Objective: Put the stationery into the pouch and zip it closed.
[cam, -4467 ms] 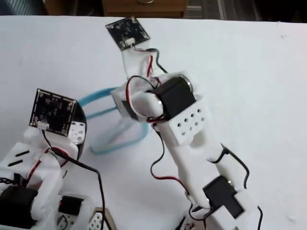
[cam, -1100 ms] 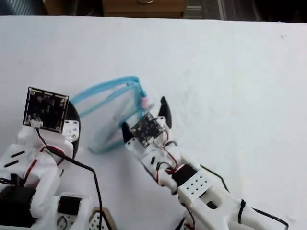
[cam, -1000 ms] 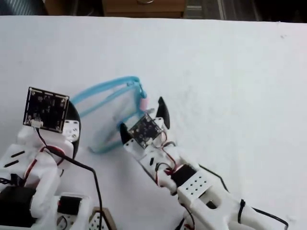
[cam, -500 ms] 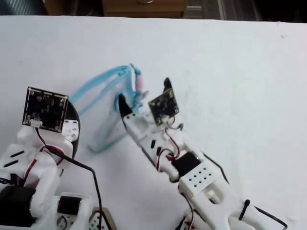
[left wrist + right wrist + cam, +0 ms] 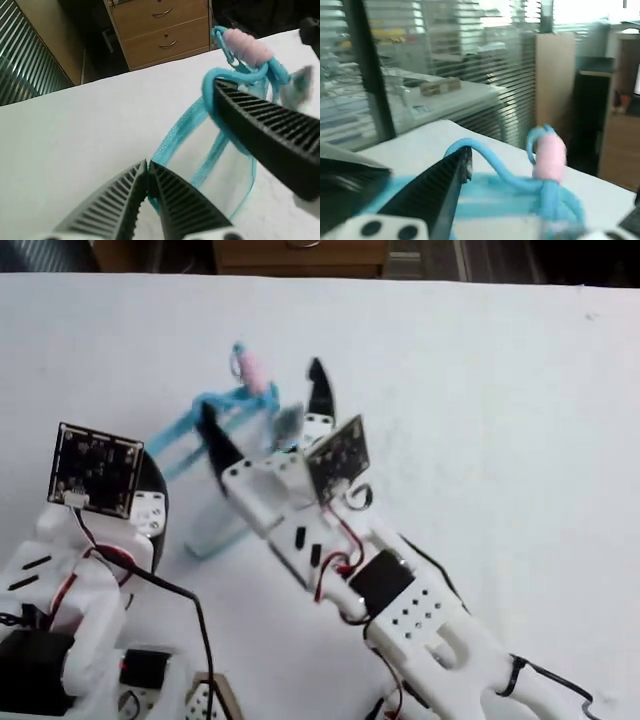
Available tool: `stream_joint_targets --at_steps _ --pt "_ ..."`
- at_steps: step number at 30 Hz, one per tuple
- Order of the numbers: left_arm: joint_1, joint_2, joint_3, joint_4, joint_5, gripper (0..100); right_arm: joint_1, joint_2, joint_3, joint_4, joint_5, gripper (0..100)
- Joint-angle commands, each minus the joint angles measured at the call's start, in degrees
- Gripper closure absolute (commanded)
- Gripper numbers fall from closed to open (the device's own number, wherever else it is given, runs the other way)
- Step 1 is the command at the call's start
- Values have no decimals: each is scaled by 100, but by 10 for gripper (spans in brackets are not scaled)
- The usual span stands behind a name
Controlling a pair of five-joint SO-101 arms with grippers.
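High view: right gripper (image 5: pixel 262 390) spread wide above the white table (image 5: pixel 500 390), jaws either side of the clear, blue-edged pouch's (image 5: pixel 196 502) far end, with the pink zip pull (image 5: pixel 248 365) just beyond. Left wrist view: left gripper (image 5: pixel 147 169) clenched on the pouch's blue zip edge. Right wrist view: the pull stands near one black finger (image 5: pixel 445 185).

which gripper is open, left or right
The right gripper, its fingers spread wide either side of the pouch zipper end; the left gripper is pinched shut on its blue edge.
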Motion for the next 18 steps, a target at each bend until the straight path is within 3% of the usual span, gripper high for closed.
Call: stream_joint_targets --at_steps 1,18 --pt "-31 40 62 97 -35 978 -215 -75 -536 -48 26 515" --pt "-31 40 26 97 -35 978 -286 224 -2004 -92 1248 538"
